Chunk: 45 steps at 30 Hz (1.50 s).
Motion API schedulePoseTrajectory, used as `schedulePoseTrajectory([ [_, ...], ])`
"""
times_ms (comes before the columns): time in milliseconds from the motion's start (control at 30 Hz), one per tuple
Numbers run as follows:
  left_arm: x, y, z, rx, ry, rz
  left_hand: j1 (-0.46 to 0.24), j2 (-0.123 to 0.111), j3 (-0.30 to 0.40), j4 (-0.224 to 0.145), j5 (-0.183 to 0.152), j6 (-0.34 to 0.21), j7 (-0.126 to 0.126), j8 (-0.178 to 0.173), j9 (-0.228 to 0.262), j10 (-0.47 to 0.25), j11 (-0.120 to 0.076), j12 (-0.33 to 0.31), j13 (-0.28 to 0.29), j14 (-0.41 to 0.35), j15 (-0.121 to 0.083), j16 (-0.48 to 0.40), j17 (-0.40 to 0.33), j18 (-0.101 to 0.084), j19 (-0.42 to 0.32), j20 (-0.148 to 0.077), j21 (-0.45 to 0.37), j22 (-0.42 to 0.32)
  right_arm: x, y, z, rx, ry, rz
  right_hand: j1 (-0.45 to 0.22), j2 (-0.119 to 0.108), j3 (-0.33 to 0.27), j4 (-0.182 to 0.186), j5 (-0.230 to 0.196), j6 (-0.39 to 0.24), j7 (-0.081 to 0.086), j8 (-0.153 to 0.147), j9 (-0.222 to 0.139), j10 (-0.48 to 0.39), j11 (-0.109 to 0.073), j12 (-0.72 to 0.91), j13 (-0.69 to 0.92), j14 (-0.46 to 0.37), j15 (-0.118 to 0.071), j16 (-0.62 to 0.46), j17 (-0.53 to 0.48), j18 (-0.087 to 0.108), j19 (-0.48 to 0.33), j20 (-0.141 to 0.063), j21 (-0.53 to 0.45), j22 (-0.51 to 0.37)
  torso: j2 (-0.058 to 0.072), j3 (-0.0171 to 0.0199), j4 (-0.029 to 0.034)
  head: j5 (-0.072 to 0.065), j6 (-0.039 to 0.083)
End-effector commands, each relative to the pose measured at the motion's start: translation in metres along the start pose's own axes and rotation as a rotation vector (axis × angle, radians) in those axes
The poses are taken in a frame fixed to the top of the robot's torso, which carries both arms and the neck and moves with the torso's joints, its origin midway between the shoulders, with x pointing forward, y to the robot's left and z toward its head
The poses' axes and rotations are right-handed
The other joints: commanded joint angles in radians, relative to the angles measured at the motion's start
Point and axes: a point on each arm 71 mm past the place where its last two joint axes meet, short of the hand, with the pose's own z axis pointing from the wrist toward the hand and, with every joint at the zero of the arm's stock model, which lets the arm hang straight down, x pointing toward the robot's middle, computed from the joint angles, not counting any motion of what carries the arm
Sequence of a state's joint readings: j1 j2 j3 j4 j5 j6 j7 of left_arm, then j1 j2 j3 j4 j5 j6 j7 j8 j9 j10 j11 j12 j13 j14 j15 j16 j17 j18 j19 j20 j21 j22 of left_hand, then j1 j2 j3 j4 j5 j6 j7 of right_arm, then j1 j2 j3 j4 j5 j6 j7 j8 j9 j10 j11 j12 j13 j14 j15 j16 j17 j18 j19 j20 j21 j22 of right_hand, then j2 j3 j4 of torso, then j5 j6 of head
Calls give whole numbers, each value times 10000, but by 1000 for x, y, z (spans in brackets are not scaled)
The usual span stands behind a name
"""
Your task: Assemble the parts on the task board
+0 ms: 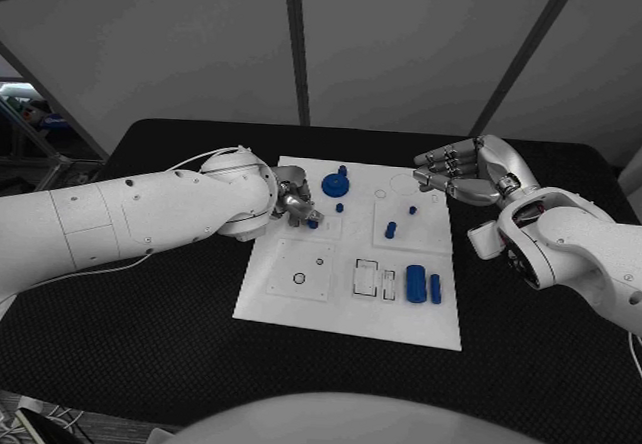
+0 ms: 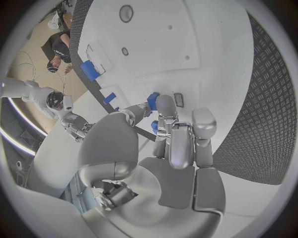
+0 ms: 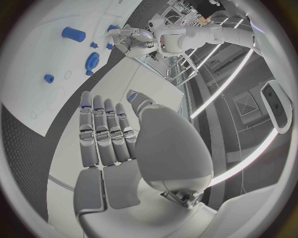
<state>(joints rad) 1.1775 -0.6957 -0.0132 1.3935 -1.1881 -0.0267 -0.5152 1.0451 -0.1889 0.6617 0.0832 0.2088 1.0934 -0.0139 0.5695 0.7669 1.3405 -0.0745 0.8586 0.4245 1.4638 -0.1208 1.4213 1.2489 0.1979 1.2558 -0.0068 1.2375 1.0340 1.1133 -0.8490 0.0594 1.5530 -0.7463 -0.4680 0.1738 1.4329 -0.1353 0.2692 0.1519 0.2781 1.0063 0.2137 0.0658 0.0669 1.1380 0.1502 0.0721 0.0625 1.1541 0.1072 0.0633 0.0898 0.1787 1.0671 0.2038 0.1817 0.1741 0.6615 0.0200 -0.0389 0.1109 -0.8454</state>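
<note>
You have the white task board (image 1: 350,284) in the middle of the black worktop (image 1: 142,323), and the blue parts are spread on it: a gear-like round part (image 1: 335,186) near the board's far-left corner, a short peg (image 1: 390,229) standing near the centre, and two long parts (image 1: 423,284) lying side by side at about 4 o'clock from the board's centre, their long axis running from near to far. A small blue part (image 2: 153,101) sits at the fingertips of your left robot hand (image 1: 296,207), which is over the far-left zone of the board, at about 7 o'clock from the gear; it appears to pinch this part, with the fingers curled down to the board. This hand is clearly the nearer one to the gear and the peg. Your right robot hand (image 1: 466,170) is released, fingers straight and together, raised off the board's far-right corner at about 1 o'clock, holding nothing.
</note>
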Motion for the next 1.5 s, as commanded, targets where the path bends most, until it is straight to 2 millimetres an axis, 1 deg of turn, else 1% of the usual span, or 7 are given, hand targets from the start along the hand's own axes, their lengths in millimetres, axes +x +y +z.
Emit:
schedulePoseTrajectory([
  [33,2,2,1,-122,256,253,195,138,1076,-1009,8,82,-62,54,26,91,-82,96,41,424,-69,48,15,-821,78,-21,71,29,0,2,0,-125,56,29,-89,33,-4,-47,35,-71,2,-22,2,-66,31,-37,-10,-52,32,-5,-15,24,48,48,-28,-14,2,0,-2,-15,-10],
  [233,2,3,3,-164,204,222,-169,-48,764,-775,-36,188,-120,94,84,153,-118,98,-12,424,-92,47,18,-819,85,-39,60,50,0,2,0,-124,53,28,-89,33,-4,-47,35,-71,2,-22,2,-66,31,-37,-10,-52,32,-5,-15,24,48,48,-28,-14,0,-2,-2,-27,-20],
  [400,1,2,4,-180,189,213,-364,-88,399,-566,-86,227,-154,88,114,161,-142,110,-35,423,-114,44,15,-819,89,-60,44,61,0,2,0,-123,44,26,-94,32,-7,-49,35,-74,4,-23,2,-71,33,-37,-10,-56,34,-6,-27,24,50,50,-37,-23,4,-2,-2,-33,-21],
  [533,1,3,5,-198,174,205,-630,-100,-312,-211,-148,315,-177,86,146,179,-160,175,-20,424,-125,44,20,-827,108,-74,34,95,0,2,0,-120,41,25,-94,32,-7,-49,35,-74,4,-23,2,-71,33,-37,-10,-56,34,-6,-27,24,50,50,-37,-23,0,-1,-3,-40,-28],
  [667,1,3,5,-216,161,199,-605,-37,-1016,34,-174,347,-198,45,161,167,-170,237,-3,424,-144,43,23,-828,128,-89,21,126,0,2,0,-117,40,24,-94,32,-7,-49,35,-74,4,-23,2,-71,33,-37,-10,-56,34,-6,-27,24,50,50,-37,-23,0,0,9,-50,-37],
  [967,0,4,6,-245,144,187,-537,18,-1744,363,-160,423,-216,35,194,159,-184,307,15,426,-154,43,29,-837,166,-100,25,189,-1,2,0,-106,38,21,-105,27,-15,-49,33,-79,9,-24,1,-76,37,-37,-10,-63,37,-6,-39,24,50,54,-48,-32,-1,-3,-4,-58,-50],
  [1500,-1,6,6,-286,163,41,-543,202,-3602,1152,-200,535,-217,94,324,167,-189,471,83,428,-156,42,37,-854,240,-109,34,326,-1,1,0,-68,-5,20,-152,47,-28,-30,51,-88,26,-24,2,-88,48,-34,-9,-73,47,-5,-75,23,58,64,-78,-60,-1,-5,-7,-59,-73],
])
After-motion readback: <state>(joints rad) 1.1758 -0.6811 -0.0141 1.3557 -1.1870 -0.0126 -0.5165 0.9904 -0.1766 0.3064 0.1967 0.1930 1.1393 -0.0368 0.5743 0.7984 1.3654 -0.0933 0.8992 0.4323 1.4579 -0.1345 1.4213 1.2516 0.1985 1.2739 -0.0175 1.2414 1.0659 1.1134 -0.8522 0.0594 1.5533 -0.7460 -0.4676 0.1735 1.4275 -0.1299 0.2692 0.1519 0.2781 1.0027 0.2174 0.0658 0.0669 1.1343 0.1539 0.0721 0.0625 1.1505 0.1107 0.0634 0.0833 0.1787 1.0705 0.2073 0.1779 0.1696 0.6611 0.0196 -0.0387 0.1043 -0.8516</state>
